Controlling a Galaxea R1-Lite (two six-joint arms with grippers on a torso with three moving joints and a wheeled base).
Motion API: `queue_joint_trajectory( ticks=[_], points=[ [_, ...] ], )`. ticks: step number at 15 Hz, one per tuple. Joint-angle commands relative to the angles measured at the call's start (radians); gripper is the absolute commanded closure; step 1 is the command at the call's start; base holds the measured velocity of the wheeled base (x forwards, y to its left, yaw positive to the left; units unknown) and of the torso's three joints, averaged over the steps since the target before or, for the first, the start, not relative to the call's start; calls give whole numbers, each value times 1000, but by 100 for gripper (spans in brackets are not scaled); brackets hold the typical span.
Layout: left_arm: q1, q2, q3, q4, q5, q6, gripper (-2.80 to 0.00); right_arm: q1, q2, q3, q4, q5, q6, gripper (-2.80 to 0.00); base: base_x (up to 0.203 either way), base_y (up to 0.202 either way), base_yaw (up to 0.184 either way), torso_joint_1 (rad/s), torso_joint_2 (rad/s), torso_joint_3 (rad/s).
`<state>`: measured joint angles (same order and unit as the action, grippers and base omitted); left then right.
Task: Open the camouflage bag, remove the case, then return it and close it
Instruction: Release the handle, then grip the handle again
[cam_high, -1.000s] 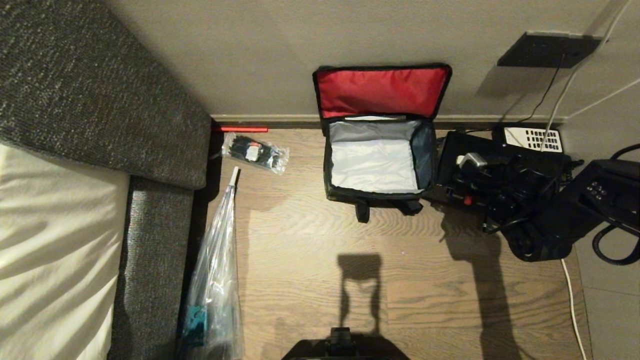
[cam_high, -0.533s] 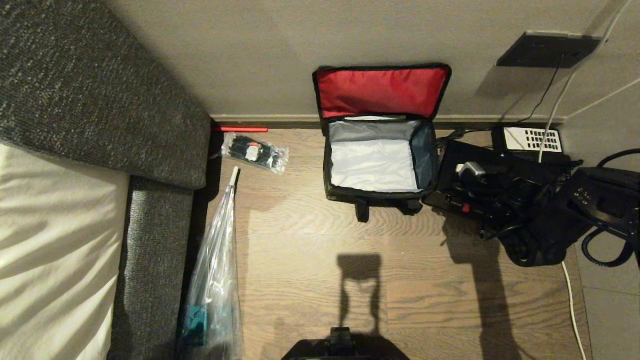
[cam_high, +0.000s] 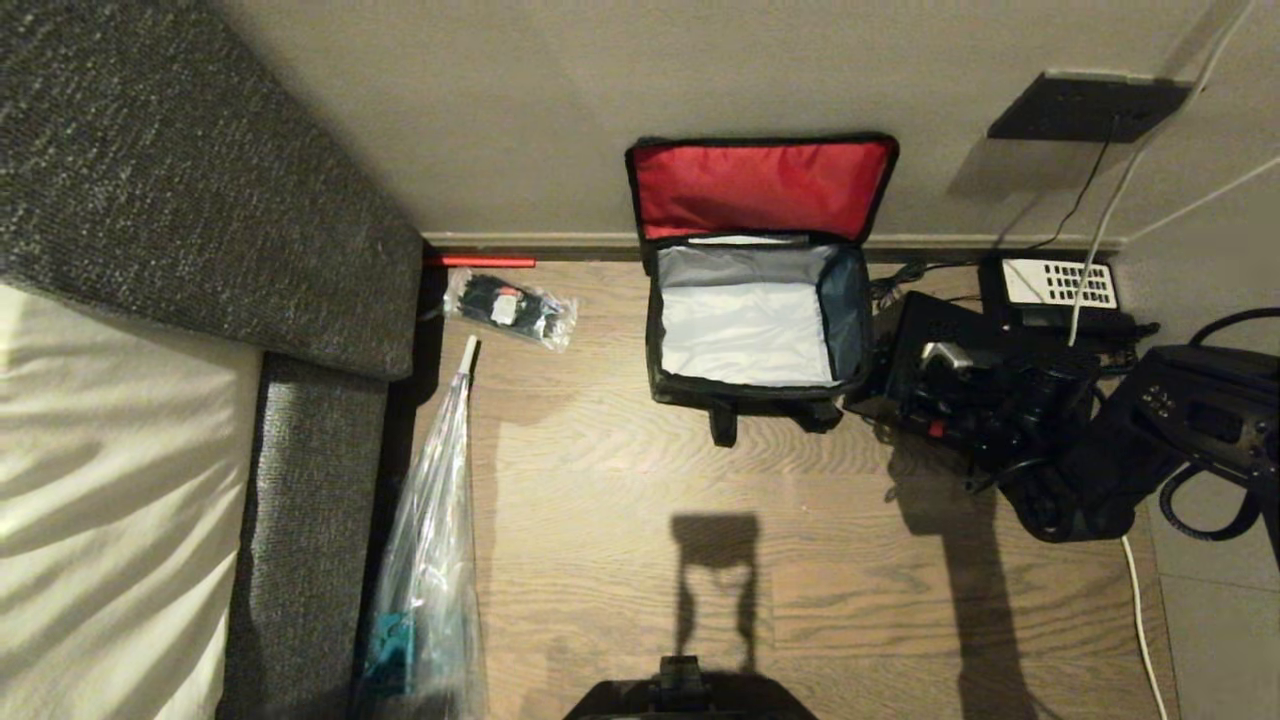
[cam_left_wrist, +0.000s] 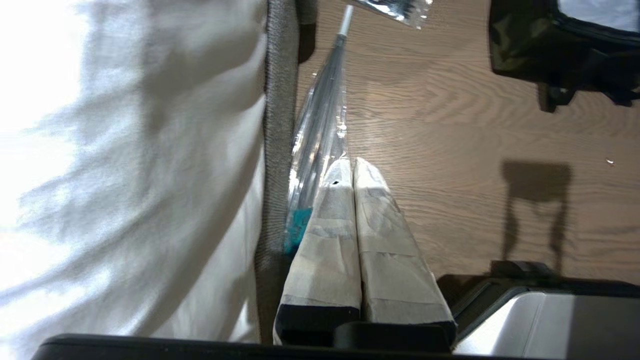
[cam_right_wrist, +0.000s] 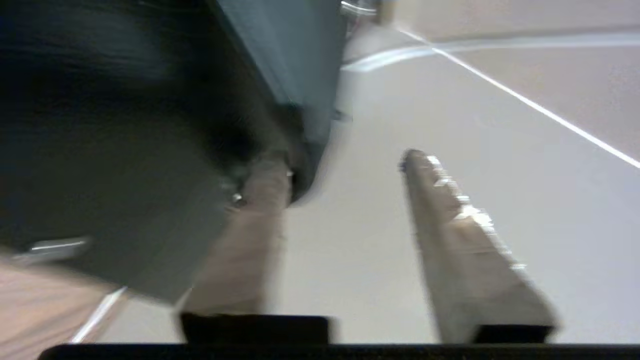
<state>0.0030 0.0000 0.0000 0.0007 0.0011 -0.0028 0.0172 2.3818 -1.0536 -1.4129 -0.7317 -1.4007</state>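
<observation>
- Against the wall, upper centre of the head view, the camouflage bag (cam_high: 752, 325) stood open, red-lined lid leaning back, pale grey interior empty.
- Just right of it, I read the case (cam_high: 945, 350) as resting on the wood floor (cam_high: 620, 520), touching or nearly touching the bag's side; silver-ended handle up, small red mark facing me.
- Right gripper (cam_high: 1010, 405) sat at the case's near right part. In the right wrist view its fingers (cam_right_wrist: 465, 235) stood apart with nothing between them, the dark case wall beside one finger. I judged the case released.
- Left gripper (cam_left_wrist: 352, 172) was parked high beside the sofa edge (cam_left_wrist: 275, 125), taped fingers pressed together, holding nothing.
- Desk telephone (cam_high: 1060, 285) and its cables lay immediately behind the case.
- Risks I noted: a finger snagging the case during retreat and dragging it into the phone cords; a re-grasp missing the handle in that black clutter; the case catching the soft bag rim on return and folding the wall inward.
</observation>
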Motion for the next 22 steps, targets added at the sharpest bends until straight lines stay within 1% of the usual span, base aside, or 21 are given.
queue_joint_trajectory(
  ticks=[1,3,4,5,6,8,9,10,12,14,15,16,18,19,21,22],
  points=[
    [0,0,0,1,0,0,0,0,30,23,85,0,39,-280,0,0,0,0,0,0],
    [0,0,0,-1,0,0,0,-1,7,91,121,24,54,-280,0,0,0,0,0,0],
    [0,0,0,0,0,0,0,-1,-15,140,153,50,61,-280,0,0,0,0,0,0],
    [0,0,0,0,0,-1,0,-4,-44,172,210,85,89,-280,0,0,0,0,0,0],
    [0,0,0,1,0,0,0,-6,-76,192,277,113,154,-280,0,0,0,0,0,0],
    [0,0,0,1,0,0,0,-5,-148,219,375,129,219,-280,0,0,0,0,0,0],
    [0,0,0,-1,0,0,0,-6,-185,233,413,145,256,-166,0,0,0,0,0,0],
    [0,0,0,0,0,0,0,-7,-226,257,441,183,301,0,0,0,0,0,0,0],
    [0,0,0,-1,0,0,0,-11,-309,319,496,239,347,0,0,0,0,0,0,0],
    [0,0,0,1,0,0,0,-12,-442,359,552,254,389,0,0,0,0,0,0,0],
    [0,0,0,0,0,0,0,-14,-522,386,599,273,425,0,0,0,0,0,0,0],
    [0,0,0,0,0,0,0,-16,-604,418,657,312,476,0,0,0,0,0,0,0],
    [0,0,0,-1,0,0,0,-19,-775,484,771,421,607,0,0,0,0,0,0,0],
    [0,0,0,-1,0,0,0,-19,-861,513,828,451,669,0,0,0,0,0,0,0],
    [0,0,0,1,0,0,0,-20,-1014,566,950,482,779,0,0,0,0,0,0,0],
    [0,0,0,1,0,0,0,-19,-1093,589,1017,480,847,0,0,0,0,0,0,0]
  ],
)
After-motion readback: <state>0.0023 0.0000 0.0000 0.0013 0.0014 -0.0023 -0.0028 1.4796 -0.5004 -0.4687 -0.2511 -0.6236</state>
